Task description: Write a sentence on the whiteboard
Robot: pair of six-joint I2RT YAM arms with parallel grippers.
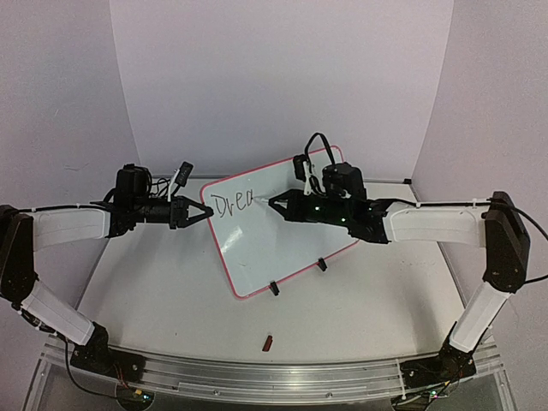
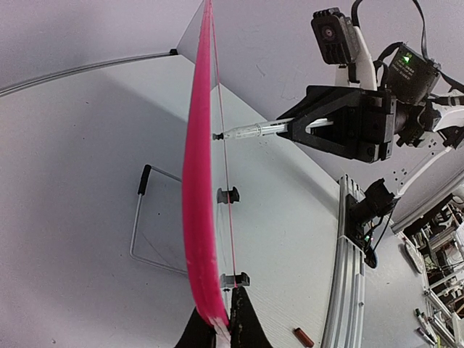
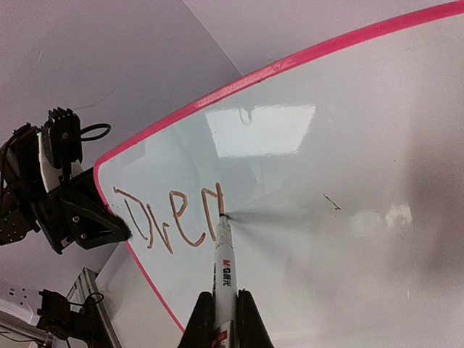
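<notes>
The whiteboard [image 1: 282, 227], glossy white with a pink-red frame, stands tilted on two black clip feet. Handwritten letters [image 3: 170, 217] run across its upper left part. My left gripper [image 1: 205, 212] is shut on the whiteboard's left corner; the left wrist view shows the pink edge [image 2: 197, 181] pinched between my left gripper's [image 2: 221, 330] black fingers. My right gripper [image 3: 221, 304] is shut on a white marker [image 3: 222, 268], and the marker's tip touches the board at the end of the last letter. From above, my right gripper [image 1: 276, 204] reaches in from the right.
A small red marker cap [image 1: 267, 343] lies on the table near the front rail [image 1: 257, 372]. A wire stand [image 2: 141, 225] sits behind the board. White walls [image 1: 282, 77] close off the back and sides.
</notes>
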